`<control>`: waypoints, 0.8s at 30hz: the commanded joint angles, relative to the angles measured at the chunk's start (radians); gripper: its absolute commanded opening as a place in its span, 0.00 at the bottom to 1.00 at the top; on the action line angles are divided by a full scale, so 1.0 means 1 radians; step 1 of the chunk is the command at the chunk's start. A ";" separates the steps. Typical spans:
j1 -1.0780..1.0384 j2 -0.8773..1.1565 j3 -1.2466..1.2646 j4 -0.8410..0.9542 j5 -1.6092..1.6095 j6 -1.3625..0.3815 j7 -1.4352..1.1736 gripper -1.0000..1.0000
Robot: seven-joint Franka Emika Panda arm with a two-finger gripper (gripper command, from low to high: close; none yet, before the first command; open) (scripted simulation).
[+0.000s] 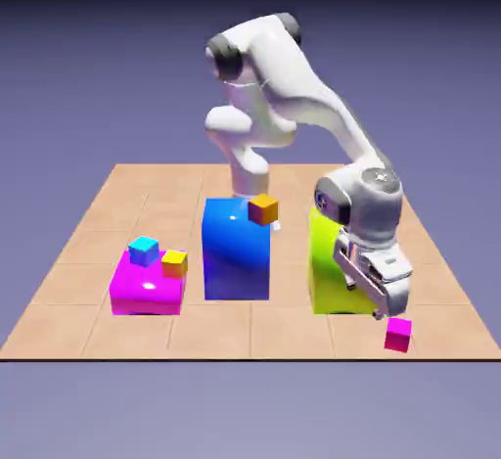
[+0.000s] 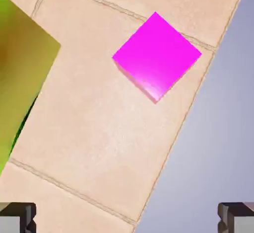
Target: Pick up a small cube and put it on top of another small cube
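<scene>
your tool (image 2: pixel 127 219) stands released near the small magenta cube (image 2: pixel 156 57); the small cyan cube (image 1: pixel 144 251) sits on the flat magenta block (image 1: pixel 147 296).

a simulated robot test scene: tiled tabletop (image 1: pixel 161 336), plain blue-violet backdrop (image 1: pixel 88 85).

In the exterior view, the tall glossy yellow-green block (image 1: pixel 328 266) is partly hidden behind the white robot arm's hand (image 1: pixel 374 252), and the tool's two fingertips (image 1: pixel 379 316) are too small there to tell apart clearly. The blue block (image 1: pixel 236 252) is partly covered by the small orange cube (image 1: pixel 262 209). In the hand view, the picture's left edge cuts off the yellow-green block, and the bottom edge cuts off both fingertips; the pale tiled tabletop (image 2: pixel 99 117) runs out of the picture, its far corners unseen.
</scene>
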 commanded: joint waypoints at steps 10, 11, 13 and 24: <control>-0.066 0.333 0.198 0.244 -0.096 -0.225 -0.435 0.50; -0.072 0.367 0.218 0.269 -0.105 -0.247 -0.478 0.50; -0.081 0.411 0.245 0.301 -0.118 -0.277 -0.536 0.50; -0.162 0.338 0.222 0.256 -0.086 -0.289 -0.620 0.00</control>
